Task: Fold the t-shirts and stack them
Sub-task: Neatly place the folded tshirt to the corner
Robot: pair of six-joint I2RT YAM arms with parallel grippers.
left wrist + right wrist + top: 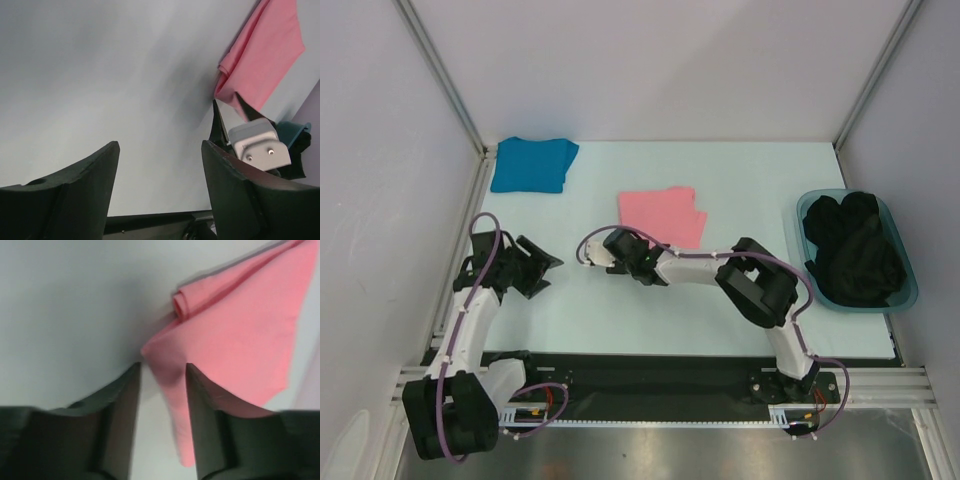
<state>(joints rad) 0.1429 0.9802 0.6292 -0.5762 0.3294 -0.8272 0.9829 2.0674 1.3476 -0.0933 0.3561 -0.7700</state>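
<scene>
Salmon-pink t-shirt (240,330): its near corner is seen right at the tips of the right gripper (162,367), and the jaws are held apart, not clamped. The fabric corner lies in the gap between the two dark fingers (120,405). Whether it is touched by either pad cannot be told. A small rolled fold is seen just beyond that corner.

From above, the right gripper (623,240) is stretched out low over the table (720,300), with its tips at the near left edge of the pink shirt, which is laid flat and folded near the middle of the table.

Over to the left gripper (160,145): the jaws are spread wide and nothing is held between them, only bare table beneath. In its wrist view the pink shirt is caught off to the right. From above, the left gripper (538,265) is placed well to the left of the pink shirt.

Further out, the teal-blue t-shirt (532,164) is laid folded at the far left corner, well apart from the pink one. At the right edge, a translucent teal tub (820,195) is filled with dark clothing (855,250).
</scene>
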